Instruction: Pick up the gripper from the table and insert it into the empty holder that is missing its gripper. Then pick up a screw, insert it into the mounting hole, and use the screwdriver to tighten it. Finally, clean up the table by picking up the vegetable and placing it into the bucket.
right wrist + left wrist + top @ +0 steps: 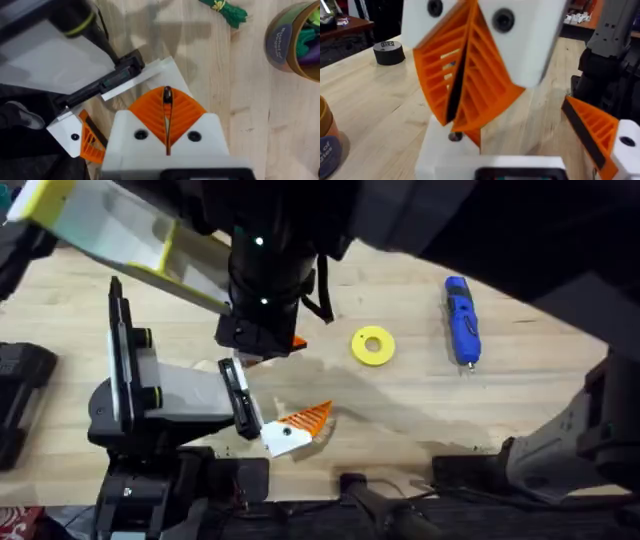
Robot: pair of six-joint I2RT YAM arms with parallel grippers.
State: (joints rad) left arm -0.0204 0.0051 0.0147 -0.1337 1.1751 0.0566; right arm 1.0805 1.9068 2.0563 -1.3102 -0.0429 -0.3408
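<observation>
The right tool is closed on a screw, whose dark end shows between the tips of the orange ribbed pads. It hangs point-down right over the holder, with the orange gripper at the holder's white face, beside a small dark hole; whether the gripper is seated there I cannot tell. The holder is one of the two white finger mounts of the left tool, which lies low over the table with its jaws spread wide open. The other mount, well apart from the holder, carries its own orange wedge. In the overhead view a yellow ring lies flat to the right of the holder, and the screwdriver lies farther right again, well apart from it, with its metal tip toward the arms' bases. The vegetable lies loose on the table, apart from the holder. The bucket stands upright, also apart from the holder, with coloured toys inside. A black tape roll lies far from the holder.
</observation>
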